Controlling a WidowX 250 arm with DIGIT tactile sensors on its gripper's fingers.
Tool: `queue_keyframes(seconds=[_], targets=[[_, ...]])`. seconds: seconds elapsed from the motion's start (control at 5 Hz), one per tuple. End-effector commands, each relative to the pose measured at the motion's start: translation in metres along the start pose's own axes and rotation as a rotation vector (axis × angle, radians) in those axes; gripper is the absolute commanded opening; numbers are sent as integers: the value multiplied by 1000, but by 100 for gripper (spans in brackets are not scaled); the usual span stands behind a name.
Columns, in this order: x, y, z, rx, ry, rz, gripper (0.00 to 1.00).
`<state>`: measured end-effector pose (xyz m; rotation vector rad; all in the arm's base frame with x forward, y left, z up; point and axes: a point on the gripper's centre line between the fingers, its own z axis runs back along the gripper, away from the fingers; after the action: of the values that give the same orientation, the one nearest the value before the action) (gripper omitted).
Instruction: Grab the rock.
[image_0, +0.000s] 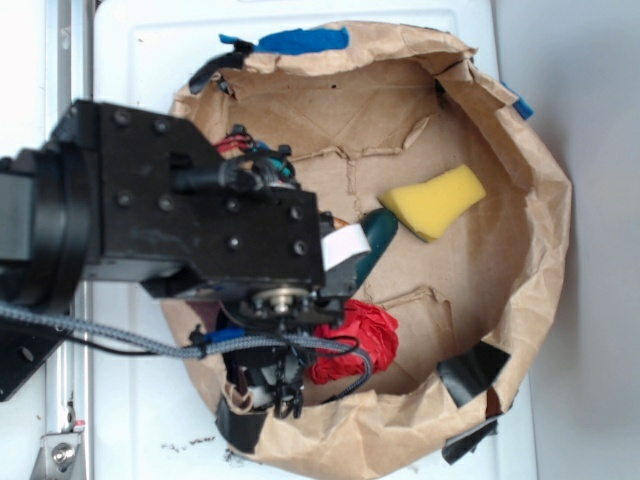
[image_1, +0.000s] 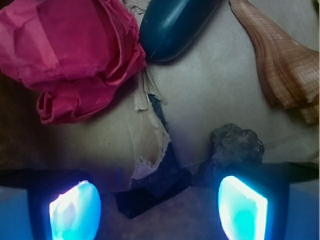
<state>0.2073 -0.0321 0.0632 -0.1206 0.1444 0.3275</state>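
Crumpled red cloth (image_1: 75, 55) beside dark green oblong object (image_1: 175, 27), tan spiral shell (image_1: 285, 65) at right, yellow sponge (image_0: 432, 200), all within torn brown paper bag (image_0: 530, 240)

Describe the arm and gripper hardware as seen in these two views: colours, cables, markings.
The arm is boxy black segments with round screw heads. A grey braided cable runs along it, with red and blue wires near the joints and a white label on one side. The gripper has dark fingers whose pads glow bright cyan-blue in the wrist view.
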Motion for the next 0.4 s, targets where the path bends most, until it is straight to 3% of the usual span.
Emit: queue_keyframes(seconds=[0.0, 0.2], targets=[[9, 9, -3, 101, -186, -152, 100], [7, 26, 7, 112, -106, -175, 100]])
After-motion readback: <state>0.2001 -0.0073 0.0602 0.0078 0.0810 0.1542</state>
